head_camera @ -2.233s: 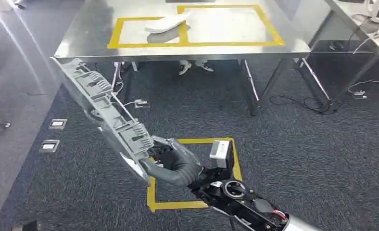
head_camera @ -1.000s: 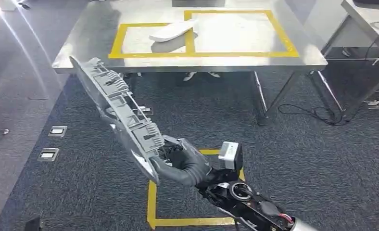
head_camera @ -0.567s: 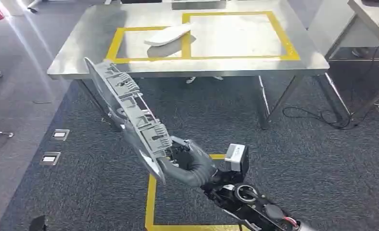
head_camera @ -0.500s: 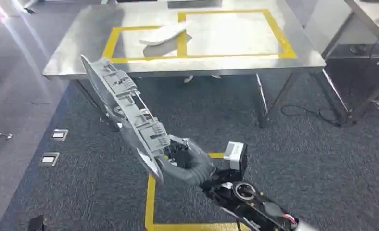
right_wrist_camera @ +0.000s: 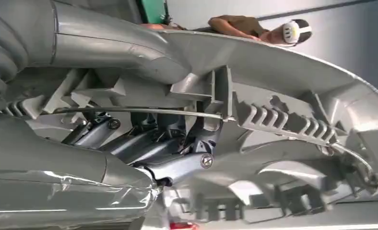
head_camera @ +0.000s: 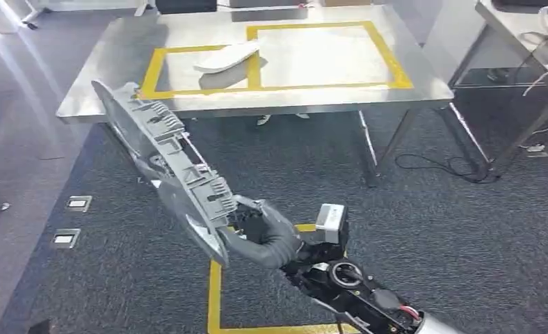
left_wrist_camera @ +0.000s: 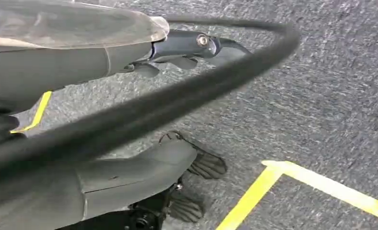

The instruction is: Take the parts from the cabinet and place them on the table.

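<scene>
Transit stage: your right hand (head_camera: 261, 233) grips the long grey part (head_camera: 161, 160) short of the surface (head_camera: 90, 90), where one white part (head_camera: 226, 57) already lies; placing remains.

- The far edge of the steel table (head_camera: 83, 104) is in view.
- The fingers of the right robot hand (head_camera: 257, 233) are partly hidden by the long grey ribbed plastic part (head_camera: 163, 156).

Dark carpet (head_camera: 424, 229) carries yellow floor tape (head_camera: 214, 292) and 2 floor sockets (head_camera: 78, 203).
</scene>
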Robot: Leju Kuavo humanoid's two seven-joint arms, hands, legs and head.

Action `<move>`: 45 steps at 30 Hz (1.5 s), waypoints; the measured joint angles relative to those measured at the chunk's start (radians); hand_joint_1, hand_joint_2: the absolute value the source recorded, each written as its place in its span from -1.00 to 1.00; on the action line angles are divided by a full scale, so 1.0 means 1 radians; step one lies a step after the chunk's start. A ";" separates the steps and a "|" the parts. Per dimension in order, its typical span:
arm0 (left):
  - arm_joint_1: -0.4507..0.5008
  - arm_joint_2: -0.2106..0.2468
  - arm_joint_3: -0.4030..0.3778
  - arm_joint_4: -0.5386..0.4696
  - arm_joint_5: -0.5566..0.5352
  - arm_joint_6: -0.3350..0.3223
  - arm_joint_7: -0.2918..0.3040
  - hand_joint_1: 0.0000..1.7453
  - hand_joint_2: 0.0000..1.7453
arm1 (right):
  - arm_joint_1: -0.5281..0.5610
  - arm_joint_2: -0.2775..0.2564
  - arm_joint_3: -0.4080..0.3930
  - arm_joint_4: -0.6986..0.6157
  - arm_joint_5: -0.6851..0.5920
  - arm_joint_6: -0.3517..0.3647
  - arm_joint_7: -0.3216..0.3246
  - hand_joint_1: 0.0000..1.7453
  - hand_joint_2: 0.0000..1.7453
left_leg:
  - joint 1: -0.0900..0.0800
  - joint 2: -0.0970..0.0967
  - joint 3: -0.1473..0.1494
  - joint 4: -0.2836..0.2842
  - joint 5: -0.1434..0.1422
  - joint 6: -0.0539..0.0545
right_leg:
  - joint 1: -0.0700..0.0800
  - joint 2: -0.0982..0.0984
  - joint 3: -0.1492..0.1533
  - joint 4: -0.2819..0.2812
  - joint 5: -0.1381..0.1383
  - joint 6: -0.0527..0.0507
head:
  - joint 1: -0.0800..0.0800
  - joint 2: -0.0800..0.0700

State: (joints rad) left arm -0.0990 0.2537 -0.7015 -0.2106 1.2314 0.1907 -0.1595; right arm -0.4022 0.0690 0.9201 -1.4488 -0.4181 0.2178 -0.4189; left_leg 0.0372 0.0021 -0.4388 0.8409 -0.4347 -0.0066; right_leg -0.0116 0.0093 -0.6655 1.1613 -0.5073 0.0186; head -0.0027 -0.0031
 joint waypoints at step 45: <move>-0.002 -0.005 -0.006 0.001 -0.004 -0.002 -0.003 -1.00 1.00 | -0.004 -0.008 0.002 0.005 -0.005 -0.021 0.002 1.00 1.00 | -0.025 -0.005 -0.158 0.290 -0.107 -0.028 | 0.006 -0.004 0.137 -0.225 0.084 -0.054 | -0.008 0.000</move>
State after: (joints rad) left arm -0.1012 0.2491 -0.7080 -0.2094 1.2272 0.1888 -0.1625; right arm -0.4065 0.0607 0.9216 -1.4443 -0.4234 0.1965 -0.4173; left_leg 0.0124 -0.0027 -0.5967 1.1308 -0.5417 -0.0347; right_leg -0.0052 0.0056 -0.5284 0.9367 -0.4233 -0.0356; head -0.0102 -0.0031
